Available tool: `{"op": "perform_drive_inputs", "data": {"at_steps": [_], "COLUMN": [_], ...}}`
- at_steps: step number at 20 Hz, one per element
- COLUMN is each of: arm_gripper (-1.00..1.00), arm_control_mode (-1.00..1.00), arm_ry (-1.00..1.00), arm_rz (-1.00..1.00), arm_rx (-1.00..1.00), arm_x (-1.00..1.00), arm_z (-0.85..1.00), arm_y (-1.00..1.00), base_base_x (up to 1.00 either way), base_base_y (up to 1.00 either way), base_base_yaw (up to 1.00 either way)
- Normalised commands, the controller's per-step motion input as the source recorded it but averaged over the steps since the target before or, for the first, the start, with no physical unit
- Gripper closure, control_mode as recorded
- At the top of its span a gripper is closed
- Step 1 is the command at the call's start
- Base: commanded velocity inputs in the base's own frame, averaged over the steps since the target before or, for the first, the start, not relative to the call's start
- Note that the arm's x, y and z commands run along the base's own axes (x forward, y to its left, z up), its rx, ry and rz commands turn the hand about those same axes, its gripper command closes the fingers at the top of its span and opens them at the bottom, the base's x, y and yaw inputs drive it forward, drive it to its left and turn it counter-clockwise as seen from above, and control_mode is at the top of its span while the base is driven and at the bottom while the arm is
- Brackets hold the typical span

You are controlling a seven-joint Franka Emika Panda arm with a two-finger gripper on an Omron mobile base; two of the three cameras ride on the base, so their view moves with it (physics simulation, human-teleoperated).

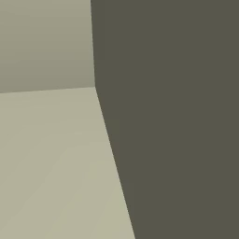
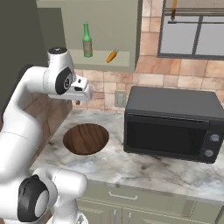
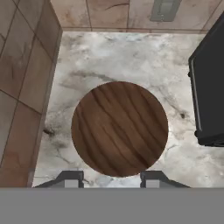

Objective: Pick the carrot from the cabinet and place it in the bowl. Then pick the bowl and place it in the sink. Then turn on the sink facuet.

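1. Carrot [image 2: 112, 56] comes first. It lies on the open cabinet shelf [image 2: 124, 56], high on the wall, just right of a green bottle [image 2: 87, 40]. It tilts with its green tip up to the right.
2. Our hand [image 3: 111, 180] hangs over the counter [image 2: 144, 168], well below the shelf, and points down at the bowl [image 3: 119, 129]. The two fingers stand partly apart with nothing between them.
3. The bowl sits on the counter near the corner, left of the black microwave [image 2: 173, 124]. It has nothing in it, so we think the first step is not yet done.
4. To do it well, we should lift the hand up past the shelf edge and turn it to face into the cabinet.
5. We should come in from the right side of the bottle, so we do not knock it over.
6. The carrot is thin and round, so it may roll. We should open the fingers a bit more, put one on each long side near the thick part, and squeeze gently.
7. Then we pull straight out before we go down to the bowl.
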Motion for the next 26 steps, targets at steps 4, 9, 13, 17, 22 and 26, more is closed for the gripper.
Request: {"op": "perform_drive_inputs", "data": {"at_steps": [4,9,13,17,22,26], "arm_gripper": [-1.00,-1.00,-1.00,-1.00,-1.00,-1.00], "arm_control_mode": [-1.00,-1.00,-1.00,-1.00,-1.00,-1.00], "arm_ry": [-0.02,-0.20,-0.55,-0.50,-0.31,-0.12], "arm_rz": [0.00,0.01,-0.03,-0.10,-0.16,-0.16], "arm_rx": [-0.05,-0.05,-0.04,0.00,0.00,0.00], "arm_x": [-0.06,-0.26,-0.08,0.15,0.50,0.66], "arm_z": [0.00,0.20,0.91,0.92,0.61,0.12], "arm_y": [0.00,-0.16,-0.25,-0.35,-0.33,-0.06], "base_base_x": [0.00,0.00,0.00,0.00,0.00,0.00], "base_base_y": [0.00,0.00,0.00,0.00,0.00,0.00], "base_base_yaw": [0.00,0.00,0.00,0.00,0.00,0.00]}}
